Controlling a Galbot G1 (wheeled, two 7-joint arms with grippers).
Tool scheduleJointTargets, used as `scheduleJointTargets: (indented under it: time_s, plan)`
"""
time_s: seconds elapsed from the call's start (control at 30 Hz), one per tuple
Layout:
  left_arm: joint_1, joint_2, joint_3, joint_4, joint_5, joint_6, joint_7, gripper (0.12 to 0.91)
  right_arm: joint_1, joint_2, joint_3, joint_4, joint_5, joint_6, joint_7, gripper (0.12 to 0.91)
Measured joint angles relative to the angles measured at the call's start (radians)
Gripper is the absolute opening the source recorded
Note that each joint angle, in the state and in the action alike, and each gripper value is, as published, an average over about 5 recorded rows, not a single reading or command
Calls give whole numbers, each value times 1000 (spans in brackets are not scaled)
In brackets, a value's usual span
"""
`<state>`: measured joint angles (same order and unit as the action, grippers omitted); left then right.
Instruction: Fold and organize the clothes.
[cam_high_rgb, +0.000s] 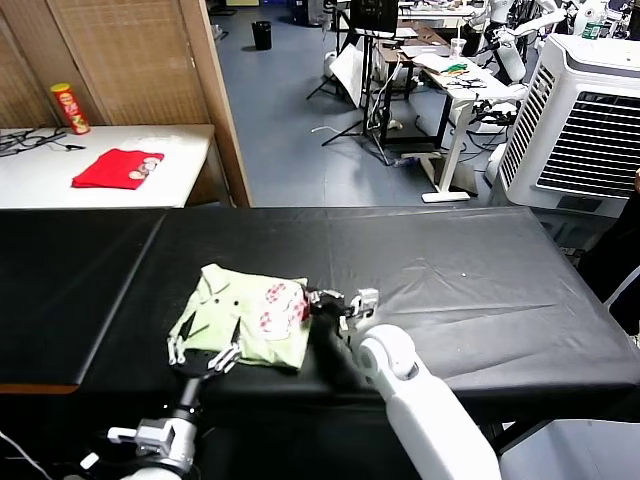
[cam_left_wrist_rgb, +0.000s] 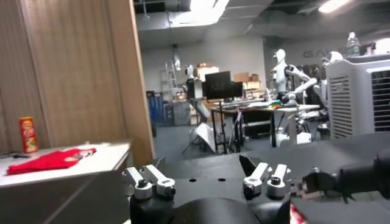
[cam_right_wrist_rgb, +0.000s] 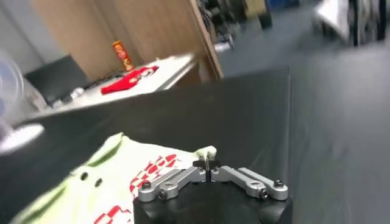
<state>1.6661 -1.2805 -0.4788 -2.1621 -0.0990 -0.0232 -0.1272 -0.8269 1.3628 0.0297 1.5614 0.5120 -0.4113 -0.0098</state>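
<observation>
The clothes, a pale light-green T-shirt (cam_high_rgb: 245, 305) with a reddish-pink print, lie folded fairly flat on the black table (cam_high_rgb: 470, 290). My right gripper (cam_high_rgb: 322, 301) is at the shirt's right edge. In the right wrist view this gripper (cam_right_wrist_rgb: 208, 165) is shut, pinching a small tuft of the green fabric (cam_right_wrist_rgb: 206, 152), with the printed cloth (cam_right_wrist_rgb: 116, 189) spreading beside it. My left gripper (cam_high_rgb: 205, 352) hovers open over the shirt's near edge. The left wrist view shows that gripper (cam_left_wrist_rgb: 204, 167) with its fingers spread wide and nothing between them, and the right gripper (cam_left_wrist_rgb: 317, 182) off to the side.
A bright red garment (cam_high_rgb: 118, 168) and a snack can (cam_high_rgb: 70, 108) sit on a white side table (cam_high_rgb: 190, 150) at the back left. A wooden panel (cam_high_rgb: 140, 60) stands behind it. A white air cooler (cam_high_rgb: 590, 120) stands at the back right.
</observation>
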Motion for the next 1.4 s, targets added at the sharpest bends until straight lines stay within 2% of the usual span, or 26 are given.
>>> scheduleJointTargets:
  time_s: [0.13,0.2,0.27,0.37,0.5,0.57,0.67,0.77,0.9,1.03,1.17,1.3,1.4]
  plan:
    - [15,-4,-13,11,-1,-10,0,798,50,-60,-7,-50,-243,115,-107,123]
    - [22,-3,-18,14,-4,-12,-1,798,68,-95,-6,-65,-347,169,-149,152]
    - [28,-1,-22,16,-7,-12,-1,798,77,-130,-1,-71,-440,227,-180,215]
    - [28,6,-24,23,-17,-15,-5,798,69,-185,14,-58,-558,319,-199,361]
    - [16,14,-23,37,-35,-22,-19,798,14,-251,43,-3,-663,429,-186,578]
    - [12,18,-24,41,-42,-22,-13,798,-32,-275,65,33,-680,459,-165,688]
    - [19,25,-30,36,-73,-2,0,798,-127,-291,108,101,-666,460,-122,778]
    - [43,37,-32,19,-102,18,-19,798,-249,-292,160,190,-619,426,-62,796]
    - [106,60,-27,-12,-98,16,-52,798,-428,-277,225,327,-521,356,43,798]
    - [186,79,-28,-39,-89,9,-59,798,-607,-252,280,457,-416,293,133,798]
    - [255,82,-34,-65,-95,18,-61,798,-769,-227,328,577,-348,247,209,798]
    - [313,73,-48,-99,-138,61,-69,798,-903,-210,355,677,-301,226,283,798]
    - [345,67,-60,-130,-163,107,-82,798,-990,-205,369,734,-277,224,322,798]
